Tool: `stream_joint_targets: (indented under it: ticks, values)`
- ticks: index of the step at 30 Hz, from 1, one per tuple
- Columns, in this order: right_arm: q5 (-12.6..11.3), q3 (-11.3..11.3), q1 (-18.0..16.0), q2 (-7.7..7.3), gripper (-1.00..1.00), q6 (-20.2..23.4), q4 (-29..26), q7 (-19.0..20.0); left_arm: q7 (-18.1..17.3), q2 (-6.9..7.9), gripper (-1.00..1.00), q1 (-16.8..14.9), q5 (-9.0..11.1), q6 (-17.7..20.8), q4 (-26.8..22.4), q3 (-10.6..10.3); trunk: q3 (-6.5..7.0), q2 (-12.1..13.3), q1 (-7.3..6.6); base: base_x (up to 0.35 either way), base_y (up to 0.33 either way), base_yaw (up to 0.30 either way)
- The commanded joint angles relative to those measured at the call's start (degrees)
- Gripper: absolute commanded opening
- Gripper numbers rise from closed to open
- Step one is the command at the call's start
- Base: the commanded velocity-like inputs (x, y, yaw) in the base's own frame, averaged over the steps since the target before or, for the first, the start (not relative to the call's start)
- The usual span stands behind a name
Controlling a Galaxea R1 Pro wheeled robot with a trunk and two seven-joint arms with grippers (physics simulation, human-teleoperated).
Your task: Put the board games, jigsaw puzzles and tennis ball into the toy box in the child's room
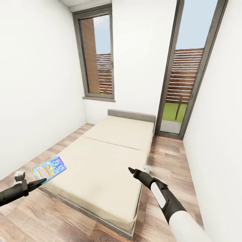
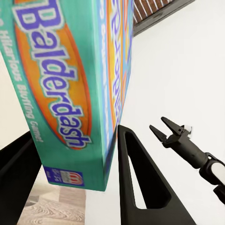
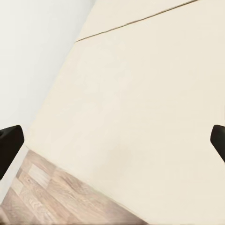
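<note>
Left gripper [image 2: 77, 161]: nearest my wrist camera; I see both dark fingers [image 2: 140, 187] set to either side of the board game box, closed on its lower end.
Board game [image 2: 70, 84]: teal and orange box printed "Balderdash"; its upper part runs out of the left wrist view, so I cannot read the whole lid. From the head view the same box [image 1: 49, 168] sits just ahead of my left fingertips, at the near left corner of the bed; whether it is lifted clear of the mattress I cannot tell.
Right gripper [image 1: 131, 171]: fingers parted, nothing between them; it hangs over the bed's near right part, well apart from the box. In the left wrist view it [image 2: 165, 129] shows beyond the box with jaws spread.
Right fingertips [image 3: 9, 145]: only the two dark tips enter the right wrist view, wide apart, with bare mattress between them.
Bed [image 1: 111, 158]: cream mattress, its right side partly covered by my right arm.
Floor [image 1: 40, 218]: wood planks beside the bed.
</note>
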Motion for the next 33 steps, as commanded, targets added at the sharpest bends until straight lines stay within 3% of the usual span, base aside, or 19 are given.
stream_joint_targets:
  ticks: [1, 21, 33]
  values:
    - [-0.46, 0.01, -0.02, 0.02, 1.0, 0.31, -0.08, -0.01, -0.19, 0.03, -1.0, -0.06, 0.05, 0.61, 0.01, 0.08, 0.1, 0.35, -0.22, 0.0, 0.0, 0.288]
    - [-0.03, 0.02, -0.02, 0.05, 1.0, 0.31, -0.06, -0.01, -0.07, 0.01, -1.0, -0.04, -0.04, 0.61, 0.01, 0.05, 3.69, 8.37, -4.61, 0.0, 0.0, 0.283]
    - [-0.09, 0.03, -0.02, 0.04, 1.0, 0.06, -0.07, -0.01, -0.07, 0.05, -1.0, -0.04, -0.07, 0.61, 0.01, -1.0, 5.85, 13.19, -7.24, 0.0, 0.0, 0.036]
